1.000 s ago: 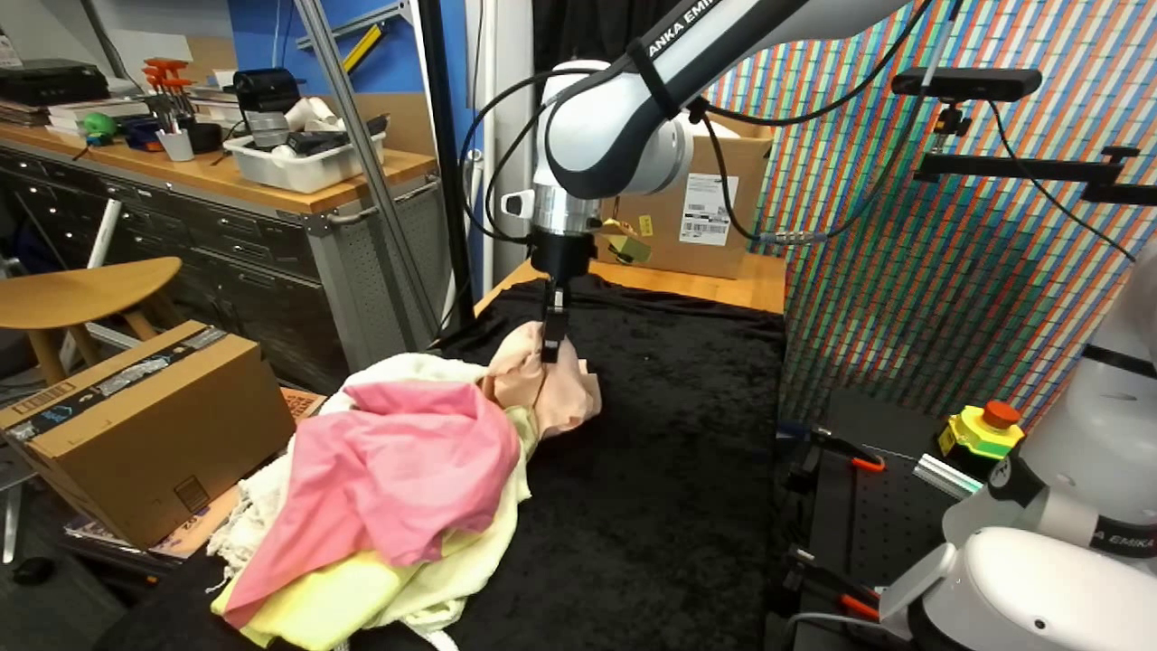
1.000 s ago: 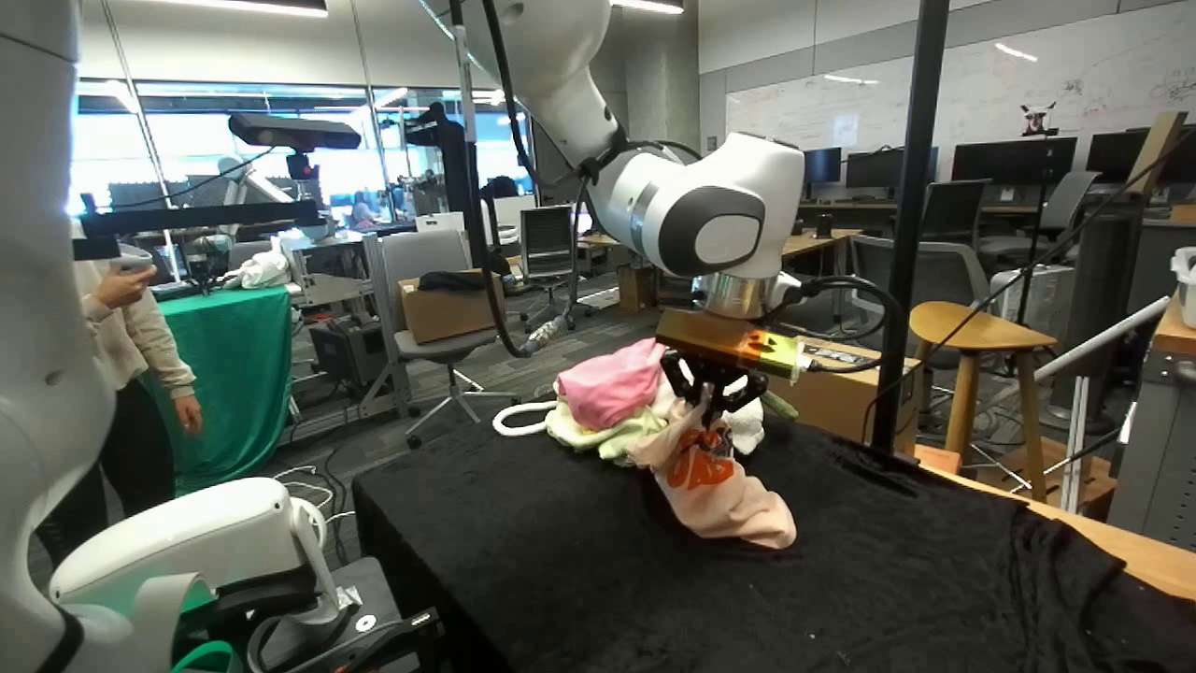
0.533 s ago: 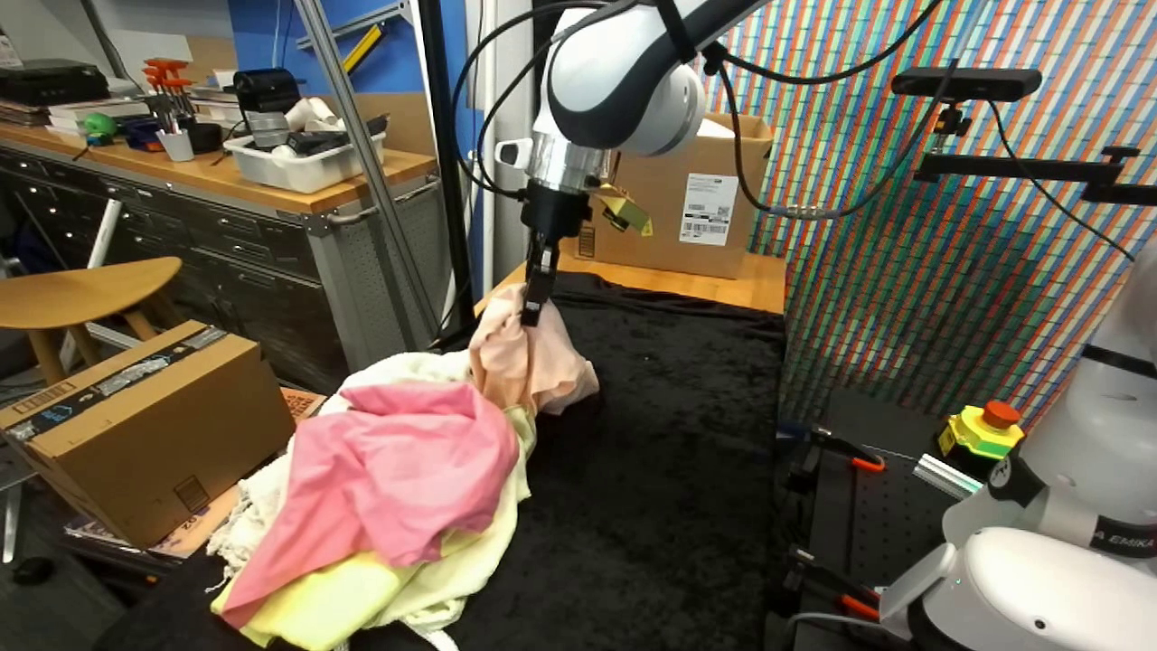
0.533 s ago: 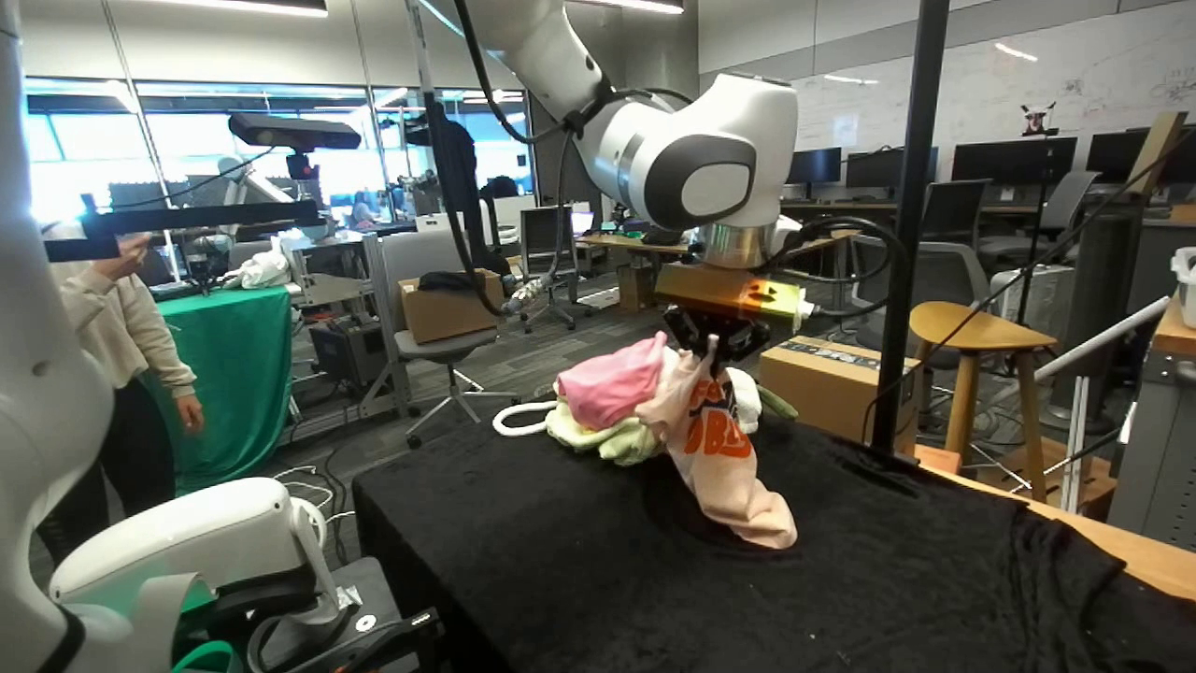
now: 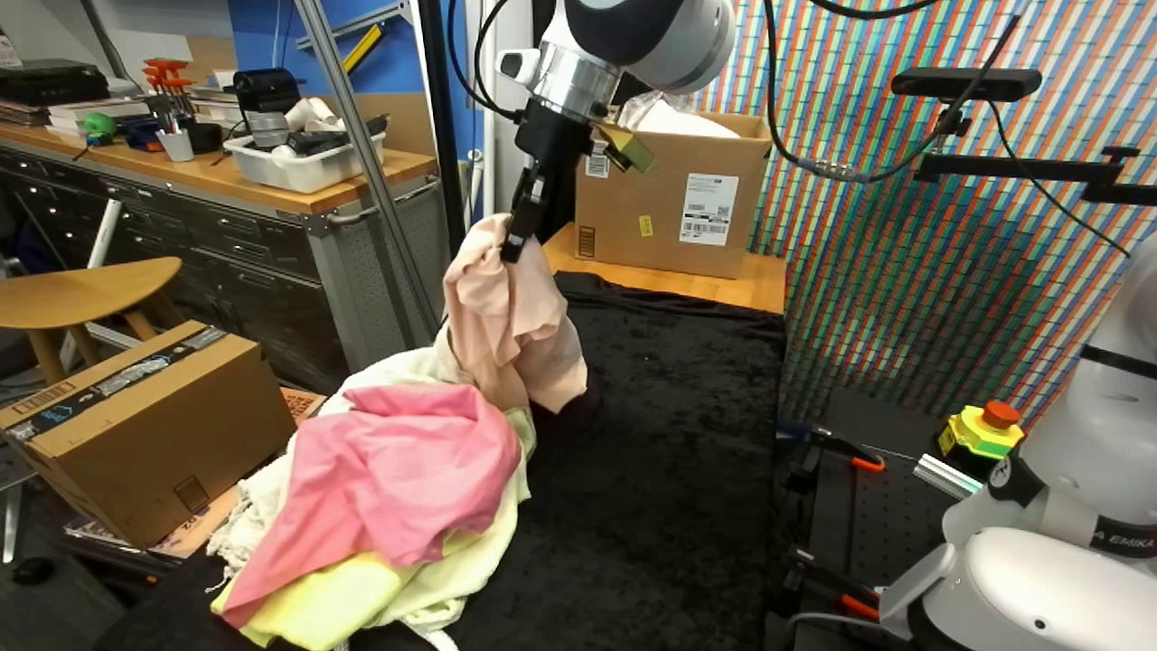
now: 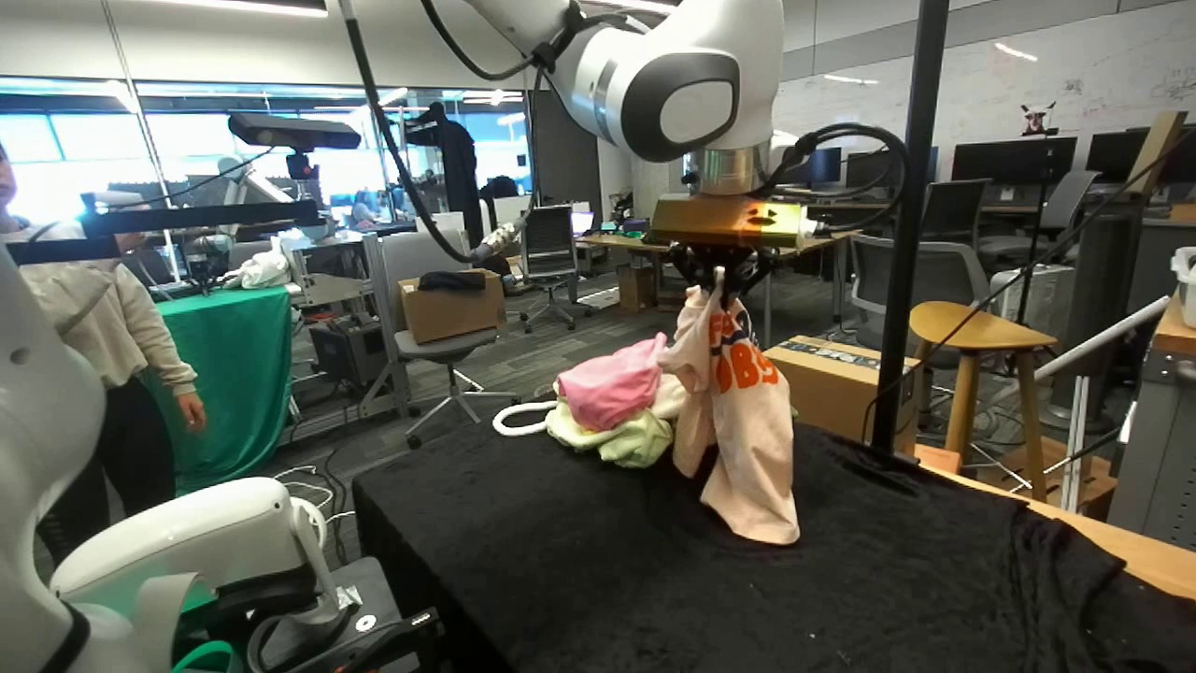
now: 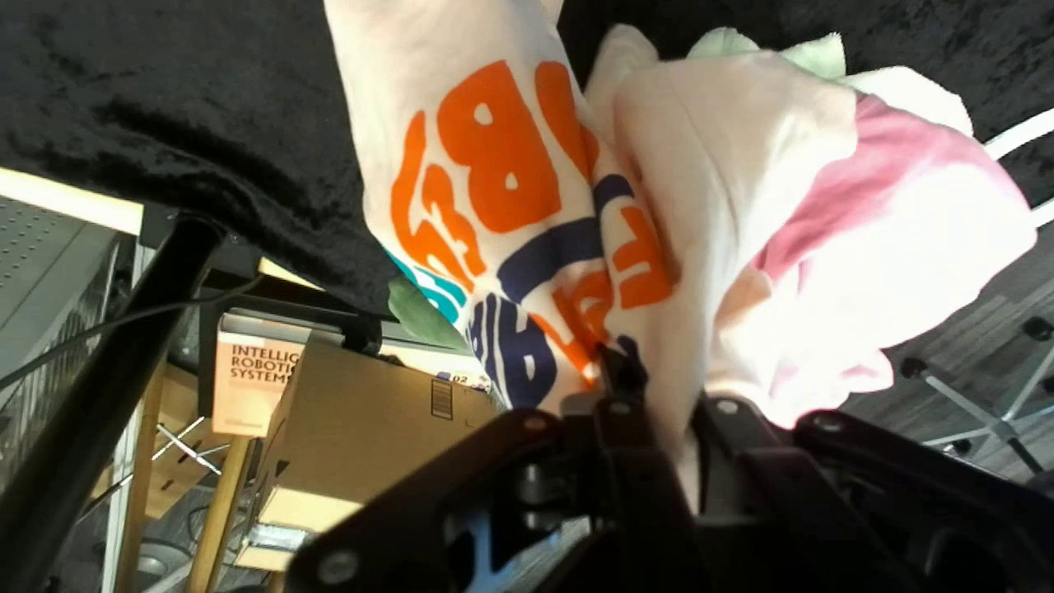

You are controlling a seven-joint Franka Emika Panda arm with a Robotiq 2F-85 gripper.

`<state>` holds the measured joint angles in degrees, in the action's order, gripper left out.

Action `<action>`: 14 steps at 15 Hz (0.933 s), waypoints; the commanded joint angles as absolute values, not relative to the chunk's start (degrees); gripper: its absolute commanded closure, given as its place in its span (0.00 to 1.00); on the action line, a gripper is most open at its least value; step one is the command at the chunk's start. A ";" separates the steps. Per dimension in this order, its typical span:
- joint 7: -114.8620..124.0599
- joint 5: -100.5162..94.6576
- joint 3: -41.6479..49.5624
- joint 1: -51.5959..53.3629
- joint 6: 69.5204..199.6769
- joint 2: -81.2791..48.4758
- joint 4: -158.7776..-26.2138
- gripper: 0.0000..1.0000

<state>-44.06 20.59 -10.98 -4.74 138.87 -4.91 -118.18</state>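
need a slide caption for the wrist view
Black fingers pinch a peach cloth printed in orange and navy, with a pink cloth at picture right.

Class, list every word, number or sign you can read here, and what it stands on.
"INTELLIG ROBOTI SYSTEMS": orange book, cut off by a cardboard box.
"A EMIKA": robot arm's base.
"BS": peach cloth; its other letters are folded.
Too small or blurred: shipping label, yellow sticker, black tape on that box, print beside it, whiteboard writing.

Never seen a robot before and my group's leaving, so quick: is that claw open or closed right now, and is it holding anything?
Gripper: closed, holding a pale peach cloth with orange lettering.
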 commanded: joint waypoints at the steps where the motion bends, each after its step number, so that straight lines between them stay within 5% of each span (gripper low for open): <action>1: -45.36 22.04 -8.92 -1.91 140.64 -0.83 -119.22 0.98; 14: -38.51 13.76 -9.67 7.14 144.26 0.35 -116.46 0.99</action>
